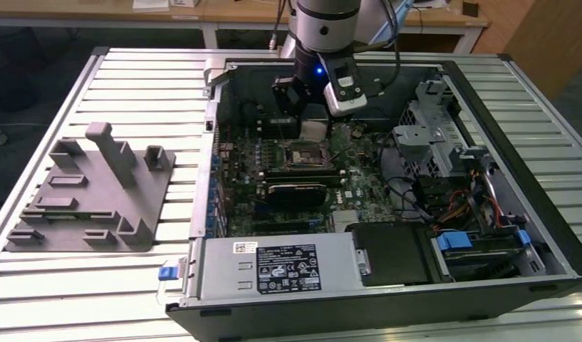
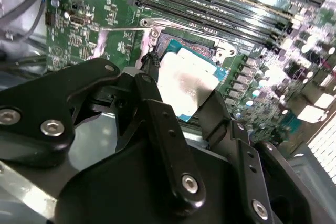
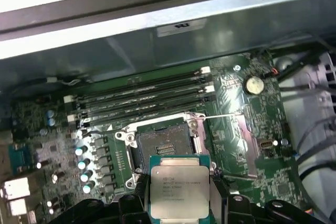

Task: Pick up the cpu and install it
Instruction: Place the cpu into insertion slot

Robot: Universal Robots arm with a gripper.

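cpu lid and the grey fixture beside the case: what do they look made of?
The cpu: metal lid, satin silver with soft glare in both wrist views; the rim under it looks like green circuit board. The grey fixture: uniform matte grey, blocky shapes, no glare; probably plastic, though painted metal cannot be ruled out.

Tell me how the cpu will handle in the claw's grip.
The cpu looks like a stiff, thin plate, so it probably won't flex. Its shiny metal top suggests it may be slippery; the claw pinches only its edges. Likely fragile if it drops onto the open socket.
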